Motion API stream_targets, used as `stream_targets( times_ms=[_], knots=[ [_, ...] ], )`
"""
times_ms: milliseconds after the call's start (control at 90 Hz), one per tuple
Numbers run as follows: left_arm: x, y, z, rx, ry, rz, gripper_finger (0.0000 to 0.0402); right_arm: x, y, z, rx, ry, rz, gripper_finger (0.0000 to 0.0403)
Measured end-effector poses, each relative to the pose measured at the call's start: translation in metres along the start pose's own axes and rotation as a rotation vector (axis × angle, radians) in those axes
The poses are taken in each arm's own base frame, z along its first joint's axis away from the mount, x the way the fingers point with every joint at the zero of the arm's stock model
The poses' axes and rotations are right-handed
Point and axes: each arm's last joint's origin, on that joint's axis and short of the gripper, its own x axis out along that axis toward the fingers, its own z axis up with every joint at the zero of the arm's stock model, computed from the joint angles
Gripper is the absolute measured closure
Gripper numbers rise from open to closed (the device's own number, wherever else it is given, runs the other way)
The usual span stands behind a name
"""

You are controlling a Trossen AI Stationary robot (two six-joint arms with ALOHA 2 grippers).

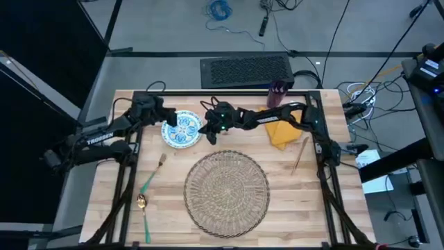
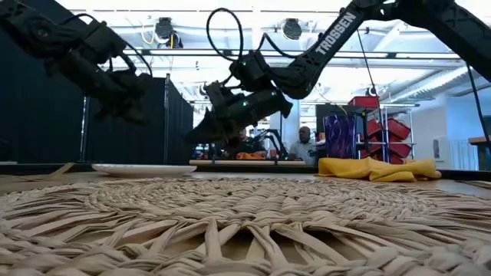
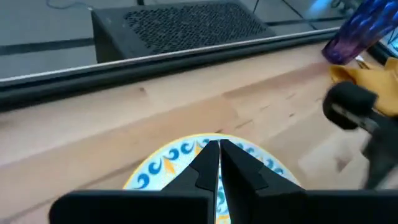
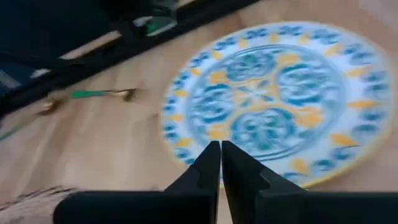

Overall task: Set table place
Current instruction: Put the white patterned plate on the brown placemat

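The blue-green patterned plate (image 1: 182, 130) lies flat on the table (image 1: 125, 208), far left of the round woven placemat (image 1: 227, 191). My left gripper (image 1: 168, 119) hovers shut over the plate's far left rim (image 3: 180, 152). My right gripper (image 1: 206, 129) hovers shut over the plate's right edge (image 4: 273, 99). In the low view both grippers hang above the plate (image 2: 142, 170), clear of it. The yellow napkin (image 1: 284, 132) and the purple cup (image 1: 277, 94) sit at the far right. The fork (image 1: 152, 173) and the spoon (image 1: 143, 207) lie at the left, and the knife (image 1: 300, 154) lies at the right.
A black perforated box (image 1: 246, 69) stands beyond the table's far edge. The right arm reaches across the far half of the table, above the napkin. A person (image 2: 304, 142) shows in the room behind. Bare wood lies between the placemat and the knife.
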Motion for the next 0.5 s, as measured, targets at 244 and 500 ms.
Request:
stream_targets(
  times_ms=[244, 500],
  knots=[
    [0.0, -0.001, 0.001, 0.002, -0.008, -0.026, 0.0402, 0.033, 0.003, 0.0, -0.089, 0.104, -0.043, 0.0403],
    [0.0, -0.001, 0.0, 0.026, 0.004, -0.03, 0.0402, 0.04, 0.012, -0.006, -0.155, 0.202, -0.099, 0.0403]
  ],
)
